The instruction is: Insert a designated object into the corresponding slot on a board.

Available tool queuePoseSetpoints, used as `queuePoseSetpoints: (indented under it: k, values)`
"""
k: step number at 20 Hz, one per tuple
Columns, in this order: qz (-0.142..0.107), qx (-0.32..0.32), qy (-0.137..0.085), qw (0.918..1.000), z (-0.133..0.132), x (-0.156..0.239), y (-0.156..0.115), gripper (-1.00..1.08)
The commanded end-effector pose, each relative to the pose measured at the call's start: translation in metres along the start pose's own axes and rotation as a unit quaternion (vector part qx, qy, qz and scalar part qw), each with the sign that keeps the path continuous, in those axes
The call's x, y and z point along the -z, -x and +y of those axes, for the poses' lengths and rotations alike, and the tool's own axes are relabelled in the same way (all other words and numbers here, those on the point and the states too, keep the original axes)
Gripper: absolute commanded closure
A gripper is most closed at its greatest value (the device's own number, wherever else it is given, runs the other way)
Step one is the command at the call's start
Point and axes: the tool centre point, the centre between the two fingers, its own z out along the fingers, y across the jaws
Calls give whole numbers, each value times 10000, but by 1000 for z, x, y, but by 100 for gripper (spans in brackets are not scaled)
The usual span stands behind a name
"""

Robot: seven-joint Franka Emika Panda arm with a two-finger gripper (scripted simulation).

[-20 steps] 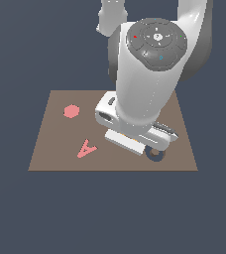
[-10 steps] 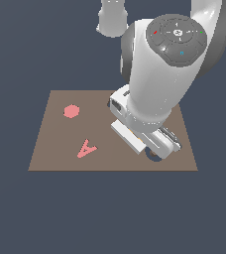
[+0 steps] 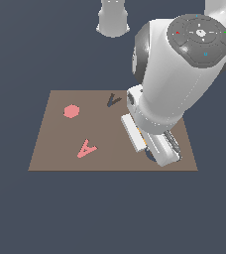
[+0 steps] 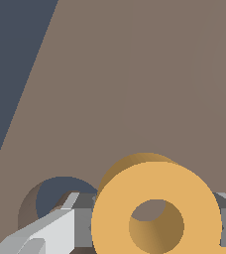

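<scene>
Arm has swung toward the board's near edge on the exterior view's right, uncovering the dark V mark.
Gripper fingers closed on the piece, held just beside the slot, not yet over it (partly hidden). Piece: orange-yellow, ring-shaped end with a round hole, a further part extending from it. Looks like final alignment before insertion.
</scene>
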Motion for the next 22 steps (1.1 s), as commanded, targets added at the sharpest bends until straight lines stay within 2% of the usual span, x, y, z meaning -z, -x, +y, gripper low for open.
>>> queuePoseSetpoints:
  k: [1,5,9,15,22]
  values:
    - [0,-471,-3,9989,-4,1,4,108]
    - [0,-1201,-4,9928,-12,1,10,108]
    - [-1,-1926,-5,9813,-20,2,14,108]
    - [-1,-2901,-5,9570,-32,3,18,108]
    - [-2,-3729,-4,9279,-43,4,20,108]
